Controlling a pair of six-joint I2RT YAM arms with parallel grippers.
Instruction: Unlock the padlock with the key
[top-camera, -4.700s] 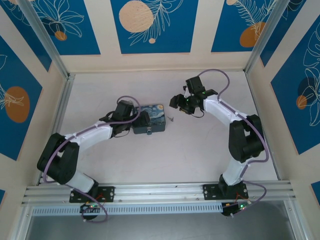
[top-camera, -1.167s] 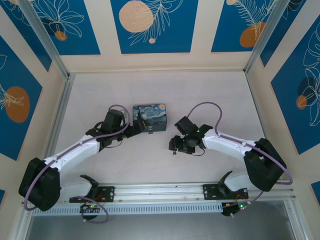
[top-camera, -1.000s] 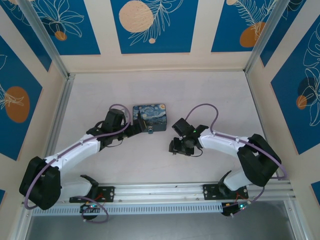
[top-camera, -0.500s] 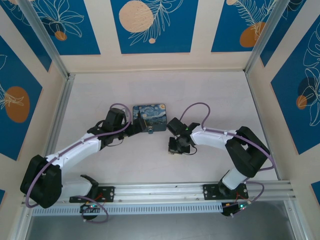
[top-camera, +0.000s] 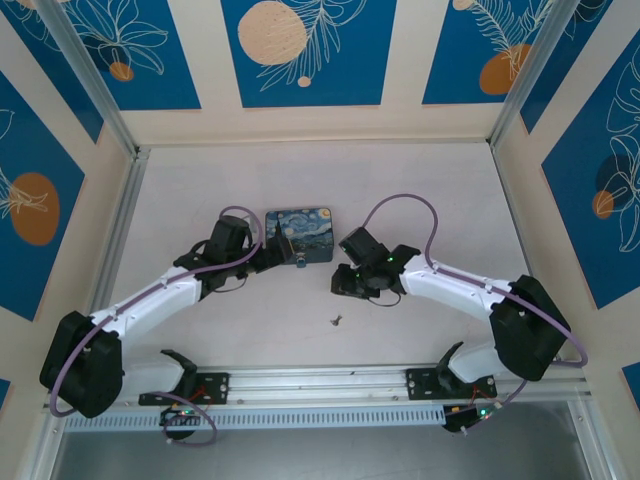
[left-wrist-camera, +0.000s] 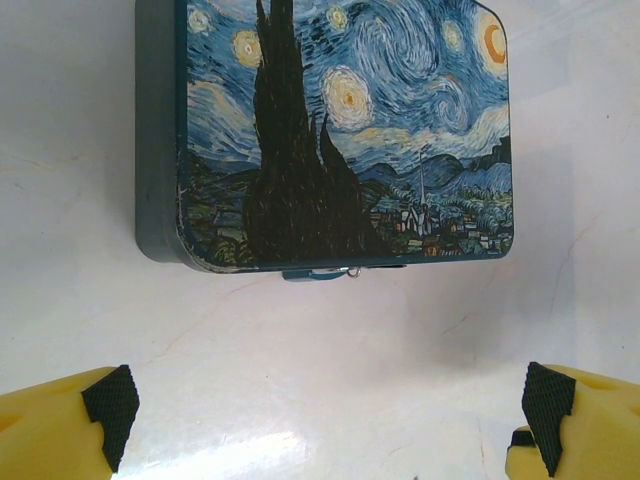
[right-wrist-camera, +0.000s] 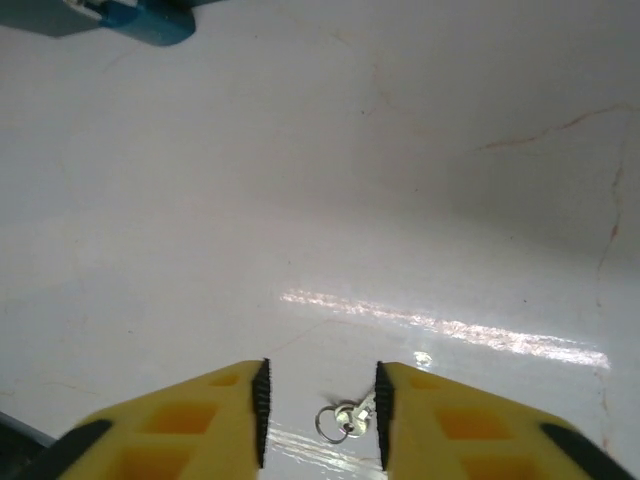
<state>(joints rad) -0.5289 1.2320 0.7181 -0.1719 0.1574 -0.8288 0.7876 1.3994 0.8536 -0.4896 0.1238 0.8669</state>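
Hovering just on the near side of the painted tin (left-wrist-camera: 340, 130), the left gripper (left-wrist-camera: 330, 410) is spreading its jaws wide and gripping nothing, with its yellow fingers (left-wrist-camera: 60, 425) sitting at either side over bare table (top-camera: 420, 190). In the overhead view this gripper (top-camera: 277, 256) is pointing at the tin's near left corner. The padlock (left-wrist-camera: 318, 273) is showing as a small blue piece at the middle of the tin's near edge, touching it. The right gripper (top-camera: 341, 283) is hanging to the right of the tin, its jaws standing narrowly apart and clamping nothing. The key (top-camera: 338, 321) is lying on the table nearer than that gripper, apart from it. In the right wrist view the key (right-wrist-camera: 345, 420), with its small ring, is appearing in the gap between the fingertips (right-wrist-camera: 230, 410).
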